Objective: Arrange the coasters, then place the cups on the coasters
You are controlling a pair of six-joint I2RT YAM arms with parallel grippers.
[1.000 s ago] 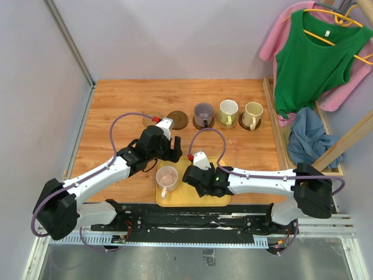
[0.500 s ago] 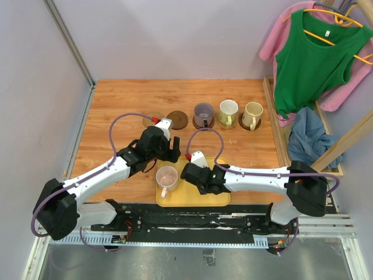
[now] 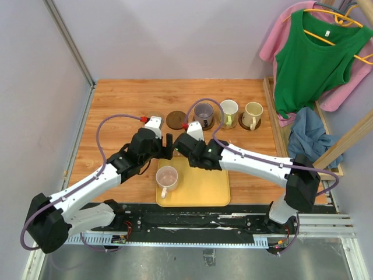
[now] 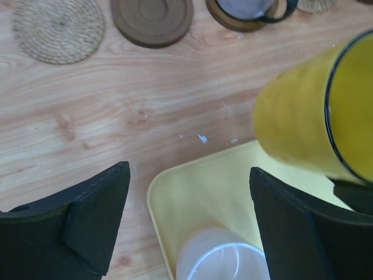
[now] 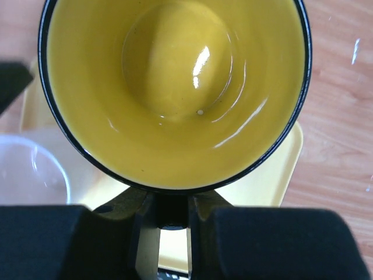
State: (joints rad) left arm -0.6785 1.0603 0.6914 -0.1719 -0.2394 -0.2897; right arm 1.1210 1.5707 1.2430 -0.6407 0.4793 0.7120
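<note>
My right gripper [image 5: 170, 211] is shut on the handle of the yellow cup [image 5: 175, 87], which hangs above the back left corner of the yellow tray [image 3: 204, 188]. From the top view this gripper [image 3: 179, 146] hides that cup. The yellow cup [image 4: 312, 122] also shows at the right of the left wrist view. My left gripper [image 4: 189, 175] is open behind the pink cup [image 4: 224, 259], which stands on the tray [image 3: 167, 177]. A tan woven coaster [image 4: 58, 26] and a dark brown coaster [image 4: 152, 17] lie bare. Grey-purple [image 3: 203, 114], pale green-white [image 3: 228, 111] and cream [image 3: 253, 114] cups stand on coasters.
A wooden frame [image 3: 274, 125] borders the table's right side, with a blue cloth [image 3: 308, 139] and a hanging green top [image 3: 315, 58] beyond it. A grey wall runs along the left. Both arms' cables loop over the table's middle.
My right gripper has shut on the yellow cup's handle, lifted the cup off the tray and carried it back and left. My left gripper has shifted slightly left and opened a little wider.
</note>
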